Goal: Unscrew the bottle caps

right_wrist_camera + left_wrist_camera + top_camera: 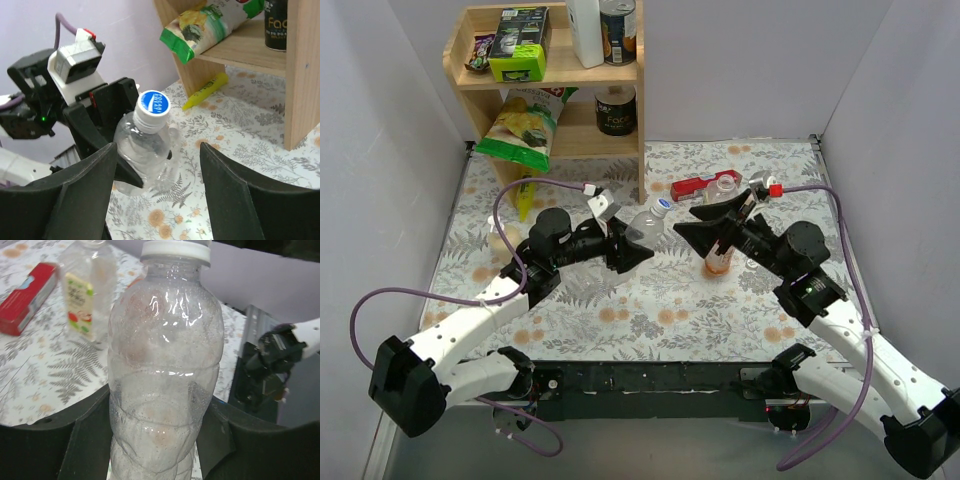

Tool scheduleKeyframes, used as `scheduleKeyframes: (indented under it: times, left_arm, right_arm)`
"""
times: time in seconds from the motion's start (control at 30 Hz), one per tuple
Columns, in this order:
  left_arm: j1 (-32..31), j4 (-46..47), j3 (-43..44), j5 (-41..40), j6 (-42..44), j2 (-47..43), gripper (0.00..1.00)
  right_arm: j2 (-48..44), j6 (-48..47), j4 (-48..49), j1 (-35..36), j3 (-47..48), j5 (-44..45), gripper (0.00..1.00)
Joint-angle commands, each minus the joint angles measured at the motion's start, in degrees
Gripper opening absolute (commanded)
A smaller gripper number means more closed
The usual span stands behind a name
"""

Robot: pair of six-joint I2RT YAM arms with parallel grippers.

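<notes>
My left gripper (638,250) is shut on the body of a clear colourless bottle (645,226) and holds it tilted toward the right arm. In the left wrist view the bottle (165,370) fills the gap between the fingers (75,440), its white cap (176,251) on top. My right gripper (688,222) is open just right of that cap (661,205). In the right wrist view the blue-and-white cap (154,106) lies ahead of the open gripper (157,148), apart from it. A bottle with orange liquid (719,262) stands beside the right arm.
A second clear, labelled bottle (725,184) and a red box (692,187) lie at the back centre; both show in the left wrist view, bottle (87,290) and box (27,297). A wooden shelf (555,75) with snacks and tins stands back left. A yellow pen (205,91) lies by it.
</notes>
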Motion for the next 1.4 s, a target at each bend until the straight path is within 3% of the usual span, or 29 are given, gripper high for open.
scheduleKeyframes:
  times: [0.0, 0.2, 0.57, 1.37]
  left_arm:
    - [-0.7, -4.2, 1.3, -13.5, 1.4, 0.5, 0.29]
    - [-2.0, -6.8, 2.0, -19.3, 2.3, 2.2, 0.29]
    - [-3.9, -7.5, 2.2, -21.5, 2.8, 3.0, 0.29]
    - [-7.5, -8.2, 2.3, -23.0, 3.8, 4.9, 0.29]
  right_arm:
    - [1.7, 8.7, 1.1, 2.1, 3.7, 8.3, 0.72]
    - [6.2, 13.3, 0.7, 4.7, 5.8, 13.3, 0.72]
    - [11.4, 17.1, -3.3, 5.0, 8.6, 15.4, 0.62]
    - [18.6, 18.4, -2.8, 5.1, 10.5, 11.8, 0.62]
